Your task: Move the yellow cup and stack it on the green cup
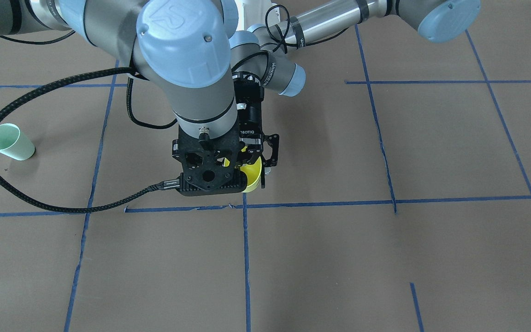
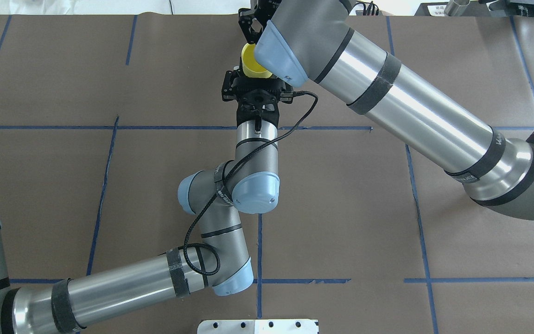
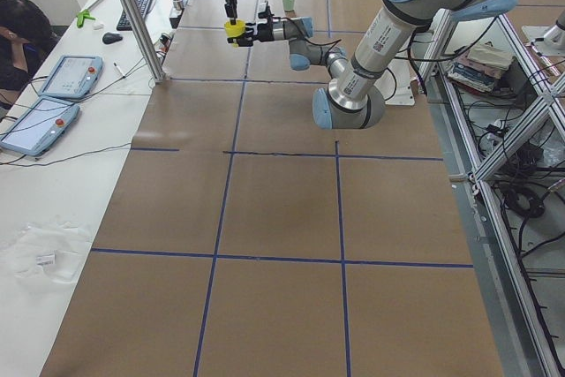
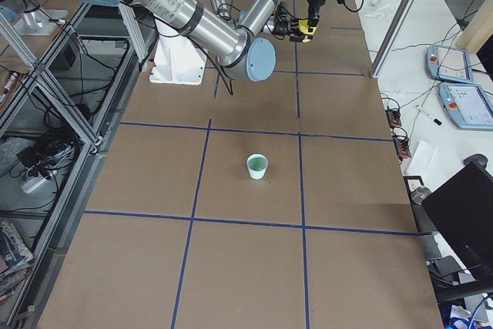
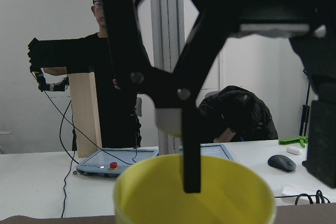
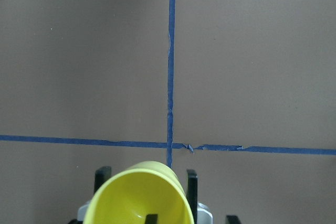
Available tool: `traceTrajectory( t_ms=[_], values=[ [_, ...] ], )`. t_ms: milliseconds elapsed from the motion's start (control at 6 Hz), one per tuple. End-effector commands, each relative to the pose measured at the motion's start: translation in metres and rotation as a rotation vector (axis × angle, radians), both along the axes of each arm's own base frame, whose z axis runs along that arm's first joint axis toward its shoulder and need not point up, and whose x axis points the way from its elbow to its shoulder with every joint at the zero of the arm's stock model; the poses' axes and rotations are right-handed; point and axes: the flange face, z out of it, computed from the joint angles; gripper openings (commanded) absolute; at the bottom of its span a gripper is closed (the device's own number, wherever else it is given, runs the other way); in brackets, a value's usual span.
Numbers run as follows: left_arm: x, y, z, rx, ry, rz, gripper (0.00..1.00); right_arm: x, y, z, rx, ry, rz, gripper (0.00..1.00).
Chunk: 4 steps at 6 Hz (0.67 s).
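Note:
The yellow cup point(image 1: 252, 179) is held upright above the table's middle, between the fingers of my left gripper point(image 2: 254, 70), which reaches in level and is shut on its body. My right gripper point(image 6: 191, 219) hangs straight down over the cup and is open. One of its fingers point(image 5: 191, 171) dips inside the cup point(image 5: 152, 200) and the other stands outside the rim. The cup also shows in the right wrist view point(image 6: 136, 198). The green cup point(image 1: 11, 142) stands alone on the table on my right side, far from both grippers, and also shows in the exterior right view point(image 4: 256, 166).
A braided cable point(image 1: 21, 193) loops from my right wrist over the table towards the green cup. Blue tape lines point(image 1: 246, 258) cross the brown table cover. Operators point(image 5: 113, 93), tablets point(image 5: 118, 161) and a metal post point(image 3: 132, 15) are at the table's far edge.

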Motion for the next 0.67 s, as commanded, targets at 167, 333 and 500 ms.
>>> traceTrajectory(
  t_ms=[167,333,500],
  values=[
    [0.0,0.0,-0.0004,0.0,0.001,0.001,0.39,-0.0019,-0.0017,0.0032,-0.009,0.004,-0.001,0.42],
    [-0.0003,0.0002,0.0002,0.0,-0.001,0.001,0.39,-0.0028,-0.0027,0.0049,-0.013,0.006,-0.001,0.42],
    [-0.0003,0.0002,0.0002,0.0,-0.001,0.001,0.39,-0.0043,-0.0028,0.006,-0.015,0.008,-0.003,0.43]
  ],
)
